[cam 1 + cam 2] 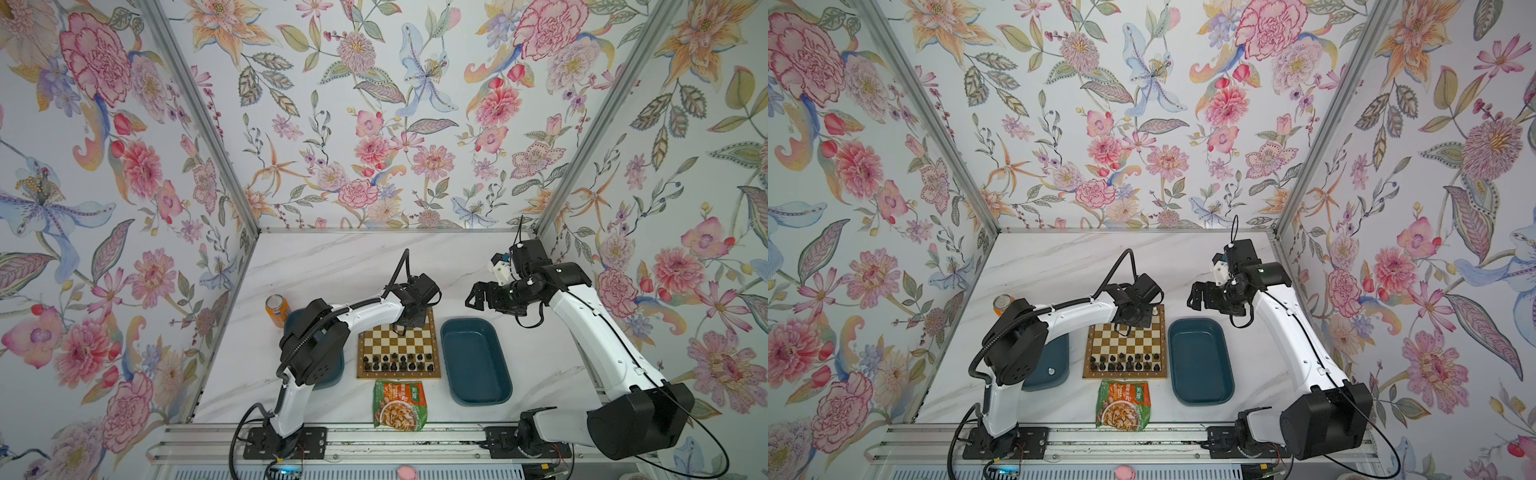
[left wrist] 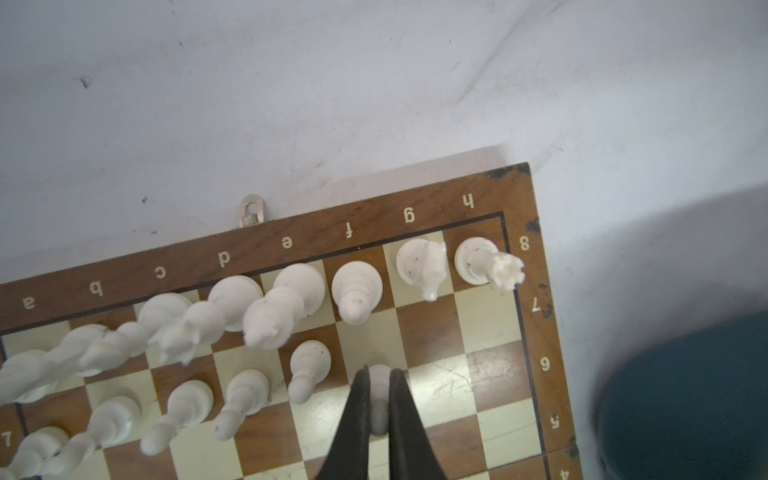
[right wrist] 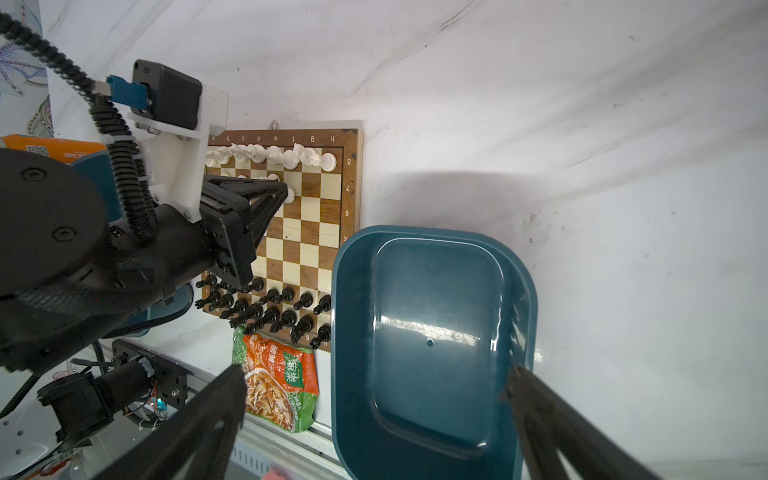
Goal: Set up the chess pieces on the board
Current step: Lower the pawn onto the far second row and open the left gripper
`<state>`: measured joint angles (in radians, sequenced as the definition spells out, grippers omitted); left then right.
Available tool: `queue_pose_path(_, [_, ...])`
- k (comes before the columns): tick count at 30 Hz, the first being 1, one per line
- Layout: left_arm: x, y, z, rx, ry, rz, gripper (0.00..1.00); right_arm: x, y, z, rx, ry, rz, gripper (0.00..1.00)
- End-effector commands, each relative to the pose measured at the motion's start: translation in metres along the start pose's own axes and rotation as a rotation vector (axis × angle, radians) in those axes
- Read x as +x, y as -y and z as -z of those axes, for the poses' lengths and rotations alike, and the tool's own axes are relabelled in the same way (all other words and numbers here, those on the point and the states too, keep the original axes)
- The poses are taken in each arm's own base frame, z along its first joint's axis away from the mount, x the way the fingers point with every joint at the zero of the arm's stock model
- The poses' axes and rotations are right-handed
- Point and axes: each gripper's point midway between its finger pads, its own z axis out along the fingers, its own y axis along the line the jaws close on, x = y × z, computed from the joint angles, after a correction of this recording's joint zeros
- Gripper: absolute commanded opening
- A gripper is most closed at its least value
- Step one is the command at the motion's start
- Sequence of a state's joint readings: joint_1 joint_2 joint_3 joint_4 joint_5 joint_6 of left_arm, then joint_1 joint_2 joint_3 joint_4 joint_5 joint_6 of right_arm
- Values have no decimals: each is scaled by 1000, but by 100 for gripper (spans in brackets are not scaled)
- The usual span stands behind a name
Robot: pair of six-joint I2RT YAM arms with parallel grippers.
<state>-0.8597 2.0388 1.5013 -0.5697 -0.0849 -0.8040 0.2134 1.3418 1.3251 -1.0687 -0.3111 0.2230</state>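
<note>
The board lies mid-table in both top views. Black chess pieces fill its two near rows. In the left wrist view, white pieces line the far row, and several white pawns stand in front of them. My left gripper is shut on a white pawn, upright over the square beside that pawn row. I cannot tell whether it touches the board. My right gripper hangs open and empty above the right teal tray.
A teal tray sits right of the board. Another tray lies left of it, under my left arm. An orange can stands at the back left. A snack packet lies in front of the board.
</note>
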Motion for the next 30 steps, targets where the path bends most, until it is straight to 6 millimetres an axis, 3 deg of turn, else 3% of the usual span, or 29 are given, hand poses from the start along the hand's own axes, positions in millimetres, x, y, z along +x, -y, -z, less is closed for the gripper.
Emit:
queue_pose_path(1, [-7, -3, -6, -3, 1, -4, 11, -2, -2, 3, -9, 6, -7, 99])
queue_pose_path(17, [-12, -1, -10, 3, -7, -13, 13, -4, 0, 0, -1, -2, -10, 99])
queue_pose_path(30, [-4, -8, -7, -28, -45, -17, 13, -6, 1, -3, 0, -10, -8, 99])
